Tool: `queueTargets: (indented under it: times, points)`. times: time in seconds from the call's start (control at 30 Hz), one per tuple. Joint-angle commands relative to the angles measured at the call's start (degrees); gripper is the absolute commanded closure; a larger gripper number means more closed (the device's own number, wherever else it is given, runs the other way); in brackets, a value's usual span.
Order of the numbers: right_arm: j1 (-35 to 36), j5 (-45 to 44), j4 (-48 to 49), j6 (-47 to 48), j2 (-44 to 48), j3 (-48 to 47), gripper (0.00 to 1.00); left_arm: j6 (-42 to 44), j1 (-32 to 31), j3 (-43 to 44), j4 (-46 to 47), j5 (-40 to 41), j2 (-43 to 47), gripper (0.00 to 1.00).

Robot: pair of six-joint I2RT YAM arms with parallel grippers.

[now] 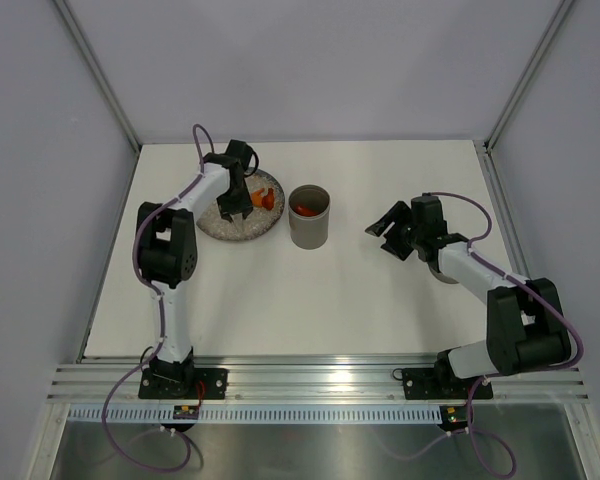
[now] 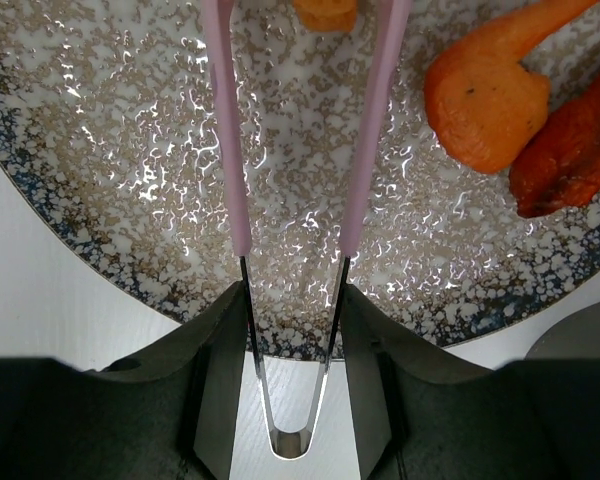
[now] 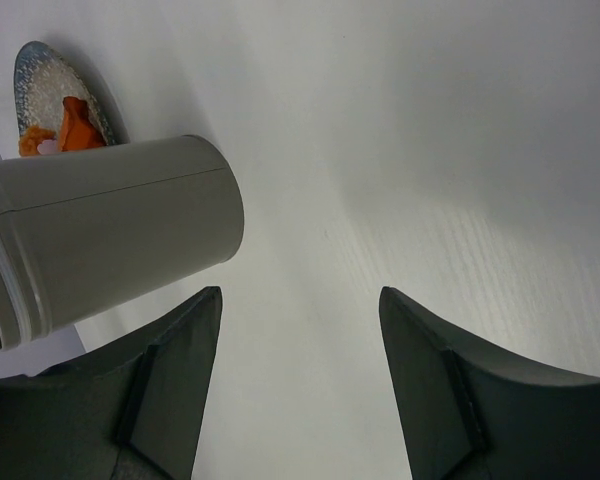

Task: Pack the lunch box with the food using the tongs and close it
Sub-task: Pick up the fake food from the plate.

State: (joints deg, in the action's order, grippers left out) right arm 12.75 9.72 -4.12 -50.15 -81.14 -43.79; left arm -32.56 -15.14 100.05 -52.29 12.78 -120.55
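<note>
Tongs (image 2: 366,150) sit clamped at their steel joined end in the left gripper (image 2: 293,305), pink arms spread over the speckled plate (image 2: 110,170) at far left. Food (image 2: 485,105) — a slick-looking carrot chunk touching a red piece — lies right of the arms; probably light and soft, best pinched gently across the carrot's thick middle. Lunch box (image 1: 309,218) stands lidless just right of the plate. Right gripper (image 3: 300,300) hangs open, empty.
</note>
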Motion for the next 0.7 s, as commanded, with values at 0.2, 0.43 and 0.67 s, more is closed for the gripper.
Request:
queueTargets:
  times: [0.2,0.43,0.67]
  points:
    - [0.25,0.83,2.27,0.23,-2.35,-1.12,0.28,-3.65,2.21,3.22,2.11,1.2,-1.62,0.56]
    - [0.17,1.36,2.45,0.32,-4.11,-2.0,0.28,-4.09,2.92,4.98,2.55,-0.29,-3.2,0.56]
    - [0.17,1.01,1.75,0.67,-3.93,-2.53,0.28,-3.04,3.27,9.37,1.06,-0.82,-6.27,0.56]
